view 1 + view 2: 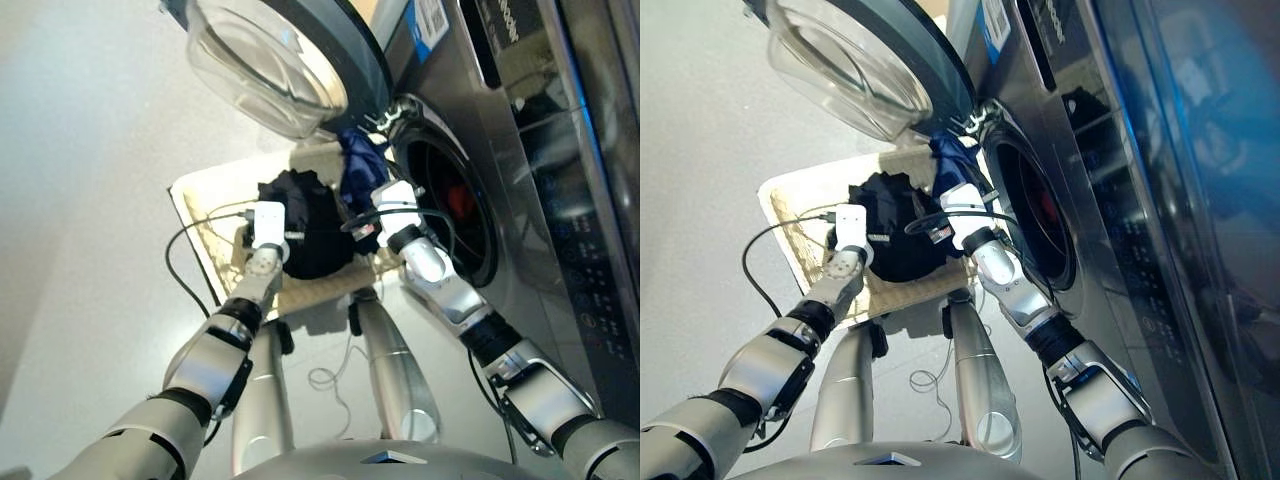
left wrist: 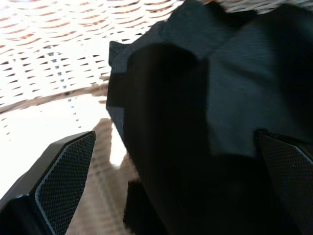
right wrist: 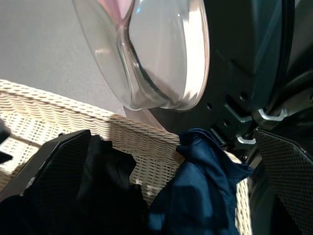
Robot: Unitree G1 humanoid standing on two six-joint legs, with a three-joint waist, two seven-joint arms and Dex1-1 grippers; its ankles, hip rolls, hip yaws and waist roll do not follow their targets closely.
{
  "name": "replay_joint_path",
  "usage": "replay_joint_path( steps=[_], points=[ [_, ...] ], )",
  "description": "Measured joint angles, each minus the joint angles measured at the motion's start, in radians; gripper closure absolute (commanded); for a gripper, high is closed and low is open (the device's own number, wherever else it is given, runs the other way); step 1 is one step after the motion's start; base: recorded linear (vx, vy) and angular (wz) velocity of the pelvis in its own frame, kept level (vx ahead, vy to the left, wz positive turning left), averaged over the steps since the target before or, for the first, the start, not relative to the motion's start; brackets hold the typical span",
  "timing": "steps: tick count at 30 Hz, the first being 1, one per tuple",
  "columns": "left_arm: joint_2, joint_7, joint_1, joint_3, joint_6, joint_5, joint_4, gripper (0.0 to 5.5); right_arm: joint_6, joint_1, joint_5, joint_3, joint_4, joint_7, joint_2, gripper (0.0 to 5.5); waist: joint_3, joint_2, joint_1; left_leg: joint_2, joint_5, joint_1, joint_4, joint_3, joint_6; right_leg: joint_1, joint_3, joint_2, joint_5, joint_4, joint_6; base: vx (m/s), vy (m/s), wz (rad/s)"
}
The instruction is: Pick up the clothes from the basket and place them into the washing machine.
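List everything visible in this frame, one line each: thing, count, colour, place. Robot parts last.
Black garment: one, black, heaped in the basket, between the left claw's open fingers.
Navy garment: one, dark blue, draped at the basket's far rim beside the door hinge.
Orange-red garment: one, inside the drum.
Basket: one, cream wicker, on the floor before the machine.
Washing machine: one, dark grey, on the right.
Door: one, clear glass, black rim, swung open above the basket.
Left claw: open, around the black garment.
Right claw: open, over the basket's far end.
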Motion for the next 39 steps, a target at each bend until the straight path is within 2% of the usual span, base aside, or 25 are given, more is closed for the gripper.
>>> replay_joint_path(
  steps=[3,5,6,7,9,16,18,22,24,26,29,33,37,39],
  points=[
    [0.015,0.000,-0.021,0.006,0.000,-0.001,0.004,0.00,-0.002,-0.004,0.000,0.001,-0.002,-0.001,0.007,0.00,-0.001,0.000,0.000,0.000,-0.027,-0.056,0.061,-0.013,0.001,-0.050,0.013,0.006,-0.003,0.036,0.002,0.000,0.000,0.000],
    [0.021,0.000,-0.036,0.006,0.000,-0.001,0.012,0.00,-0.002,-0.002,0.000,0.000,-0.002,-0.002,0.007,0.00,-0.001,0.001,-0.001,0.000,-0.036,-0.084,0.089,-0.013,0.005,-0.076,0.018,0.006,-0.005,0.056,0.004,0.000,0.000,0.000],
    [0.022,0.001,-0.042,0.006,0.000,-0.001,0.014,0.00,-0.002,-0.002,0.000,0.000,-0.002,-0.003,0.007,0.00,-0.002,0.000,-0.001,0.002,-0.043,-0.098,0.106,-0.013,0.006,-0.086,0.019,0.008,-0.012,0.063,0.012,0.000,0.000,0.000],
    [0.023,0.001,-0.045,0.009,0.000,-0.001,0.016,1.23,-0.003,-0.003,0.000,-0.002,-0.002,-0.002,0.007,0.00,-0.003,0.000,-0.001,0.003,-0.049,-0.109,0.120,-0.012,0.007,-0.097,0.022,0.009,-0.015,0.074,0.012,0.000,0.000,0.000],
    [0.021,0.000,-0.047,0.014,0.000,-0.003,0.016,5.50,-0.003,0.004,0.000,-0.008,-0.002,-0.003,0.009,0.00,-0.004,0.000,-0.001,0.004,-0.057,-0.121,0.139,-0.010,0.010,-0.111,0.028,0.009,-0.019,0.089,0.015,0.000,0.000,0.000],
    [-0.016,-0.002,-0.006,0.015,-0.005,-0.034,0.000,5.50,-0.003,0.048,-0.002,-0.030,0.002,0.004,0.009,0.00,-0.049,0.002,0.001,0.003,-0.063,-0.116,0.138,-0.013,0.009,-0.109,0.031,0.004,-0.021,0.090,0.015,0.000,0.000,0.000],
    [-0.021,-0.004,0.019,0.017,-0.009,-0.053,-0.014,5.50,-0.004,0.051,-0.002,-0.028,0.025,0.007,0.010,0.00,-0.049,0.002,-0.001,-0.001,-0.060,-0.080,0.122,-0.012,0.008,-0.080,0.030,0.001,-0.017,0.086,0.008,0.000,0.000,0.000],
    [-0.030,-0.028,0.102,0.026,-0.029,-0.110,-0.065,5.50,-0.005,0.067,-0.006,-0.023,0.109,0.010,0.024,0.00,-0.050,0.003,0.008,-0.009,-0.041,0.050,0.030,-0.008,0.003,0.031,0.025,-0.011,-0.023,0.043,0.012,0.000,0.000,0.000],
    [-0.038,-0.037,0.151,0.025,-0.032,-0.131,-0.104,5.50,-0.002,0.089,-0.019,-0.020,0.165,0.010,0.026,0.00,-0.051,0.003,0.016,-0.022,-0.015,0.141,-0.039,-0.012,-0.003,0.106,0.016,-0.019,-0.024,0.004,0.009,-0.017,-0.028,0.044],
    [-0.047,-0.047,0.193,0.024,-0.041,-0.151,-0.139,5.50,-0.001,0.100,-0.031,-0.009,0.223,0.013,0.027,0.00,-0.052,0.005,0.032,-0.032,0.012,0.232,-0.112,-0.018,-0.009,0.180,0.004,-0.025,-0.022,-0.022,-0.002,-0.017,-0.028,0.044],
    [-0.053,-0.067,0.247,0.024,-0.049,-0.171,-0.190,5.50,0.000,0.122,-0.035,-0.001,0.268,0.024,0.021,0.00,-0.051,0.007,0.042,-0.035,0.034,0.339,-0.187,-0.030,-0.016,0.269,-0.025,-0.032,-0.040,-0.039,-0.007,0.080,-0.051,0.107],
    [-0.062,-0.098,0.310,0.023,-0.052,-0.202,-0.248,5.50,0.006,0.136,-0.094,0.007,0.344,0.039,0.013,0.00,-0.039,0.025,0.057,-0.038,0.077,0.497,-0.303,-0.063,-0.025,0.409,-0.064,-0.035,-0.045,-0.084,-0.016,0.105,-0.027,0.163],
    [-0.064,-0.127,0.389,0.019,-0.057,-0.229,-0.344,5.50,0.022,0.171,-0.172,0.013,0.386,0.065,0.000,0.00,-0.030,0.051,0.072,-0.031,0.088,0.650,-0.365,-0.096,-0.023,0.571,-0.103,-0.036,-0.070,-0.123,-0.012,0.086,-0.016,0.187],
    [-0.060,-0.149,0.425,0.019,-0.058,-0.236,-0.406,5.50,0.025,0.179,-0.219,0.023,0.414,0.086,-0.003,0.00,-0.035,0.058,0.080,-0.032,0.092,0.692,-0.395,-0.100,-0.016,0.605,-0.111,-0.041,-0.072,-0.133,-0.011,0.087,-0.014,0.129]
  ],
)
